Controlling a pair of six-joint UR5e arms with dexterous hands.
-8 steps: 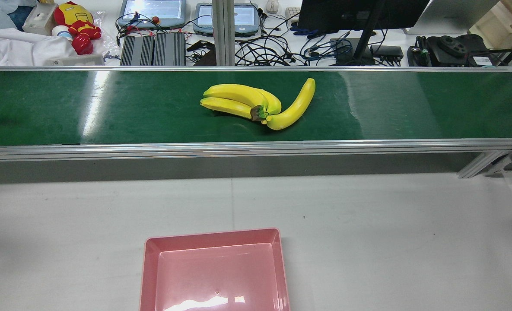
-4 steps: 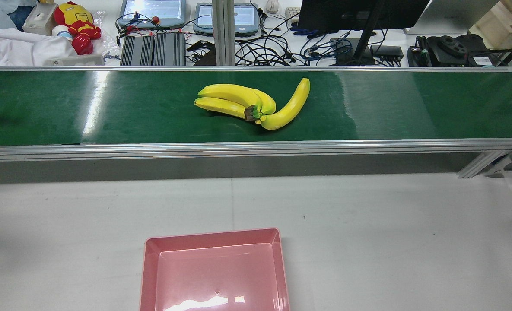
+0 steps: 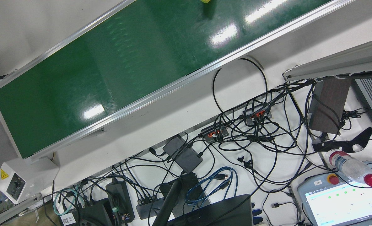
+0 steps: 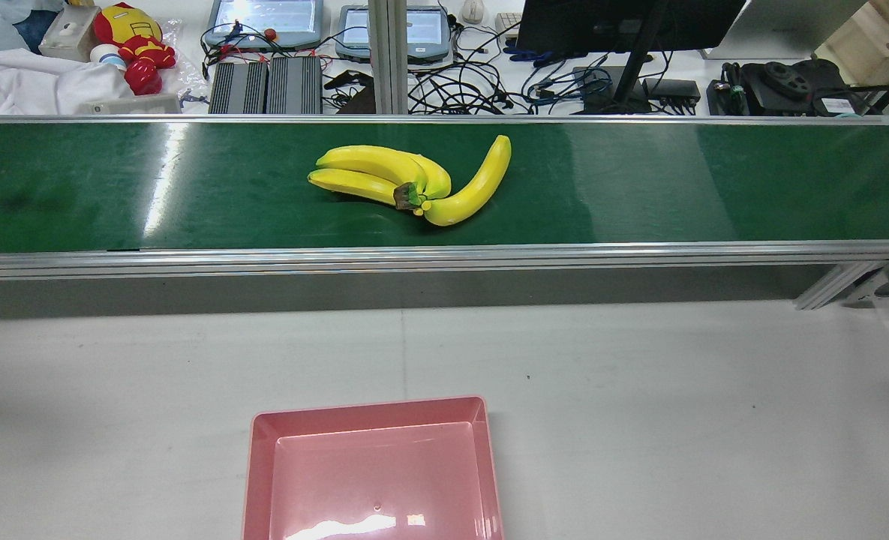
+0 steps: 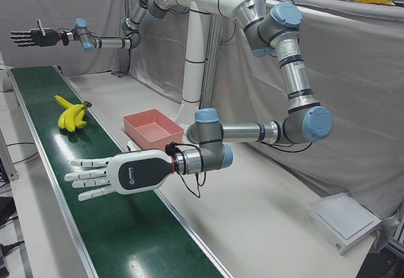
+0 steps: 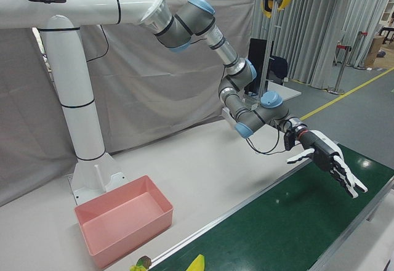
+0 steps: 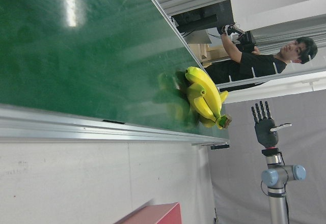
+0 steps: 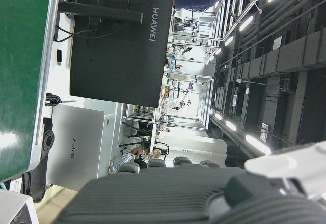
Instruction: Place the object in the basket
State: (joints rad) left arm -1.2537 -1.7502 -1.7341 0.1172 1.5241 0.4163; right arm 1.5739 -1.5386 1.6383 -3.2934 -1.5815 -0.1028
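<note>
A bunch of yellow bananas [image 4: 414, 180] lies on the green conveyor belt [image 4: 639, 187], a little left of centre; it also shows in the left-front view [image 5: 72, 115] and the left hand view [image 7: 204, 94]. The pink basket [image 4: 369, 409] stands empty on the white table, on my side of the belt. My left hand [image 5: 95, 177] is open with its fingers spread. It hovers over the belt, well to the left of the bananas, and also shows in the right-front view [image 6: 326, 160]. My right hand [image 5: 28, 36] is open, held high beyond the belt's right end.
Aluminium rails [image 4: 444, 259] run along both sides of the belt. Past the belt is a desk with cables, a monitor [image 4: 624, 22] and pendants. A white box [image 5: 344, 221] sits on the table at the robot's left. A person [image 7: 244, 56] stands past the belt.
The bananas have ridden the belt to the left, toward my left hand. Dark fingertips have appeared at the rear view's left edge.
</note>
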